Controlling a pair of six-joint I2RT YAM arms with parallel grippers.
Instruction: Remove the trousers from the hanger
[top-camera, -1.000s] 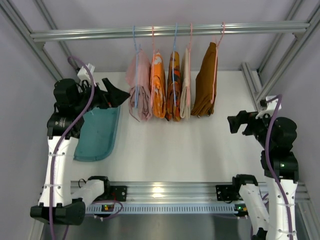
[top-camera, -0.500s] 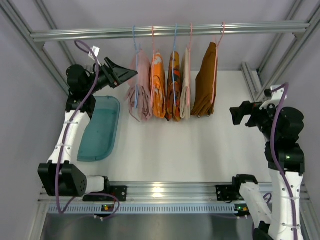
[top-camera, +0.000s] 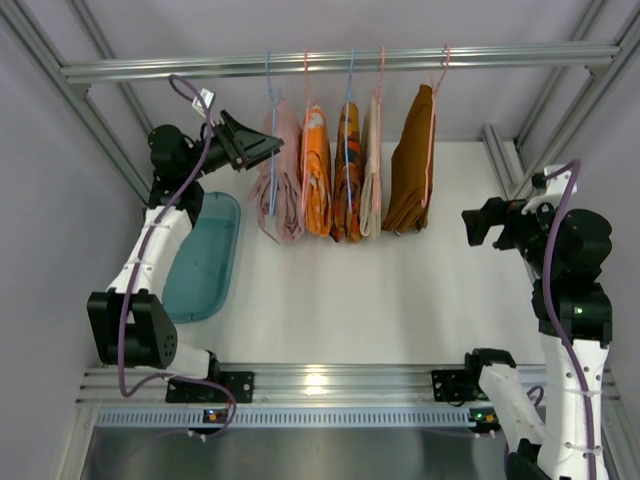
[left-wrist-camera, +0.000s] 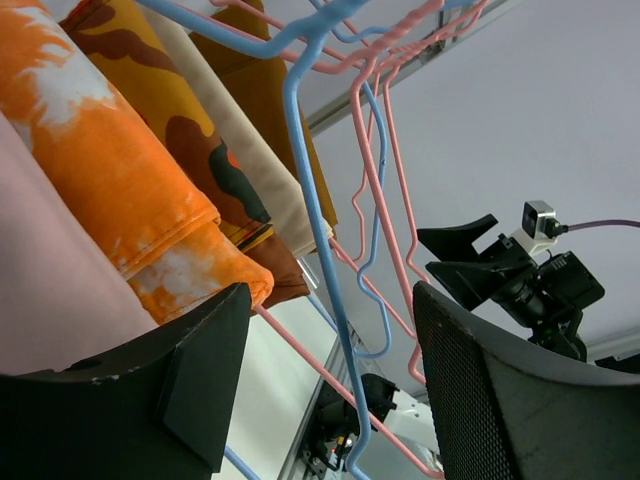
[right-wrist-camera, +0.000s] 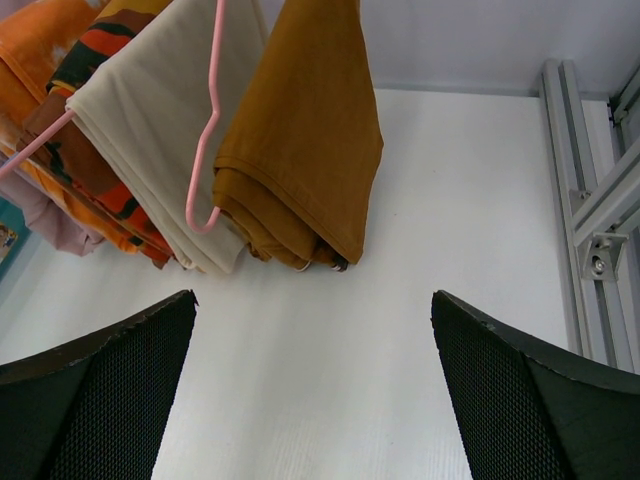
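Observation:
The pale pink trousers (top-camera: 287, 195) hang on a blue hanger (top-camera: 271, 100) at the left end of the rail. The bright orange trousers (top-camera: 316, 180) with a white patch hang beside them on a pink hanger. My left gripper (top-camera: 264, 149) is open, raised high, its tips right at the pink trousers' left side. In the left wrist view the pink trousers (left-wrist-camera: 45, 300) and orange trousers (left-wrist-camera: 110, 185) lie upper left, and the blue hanger (left-wrist-camera: 322, 230) runs between the open fingers of the left gripper (left-wrist-camera: 330, 385). My right gripper (top-camera: 478, 223) is open and empty, well right of the clothes.
A patterned orange garment (top-camera: 347, 175), a beige one (top-camera: 371, 180) and a dark brown one (top-camera: 410, 165) hang further right on the rail (top-camera: 500, 56). A teal tray (top-camera: 205, 265) lies on the table at the left. Frame posts stand at both sides.
My left arm has risen from over the teal tray and reached up and right to the pink trousers. My right gripper has lifted slightly and stayed open.

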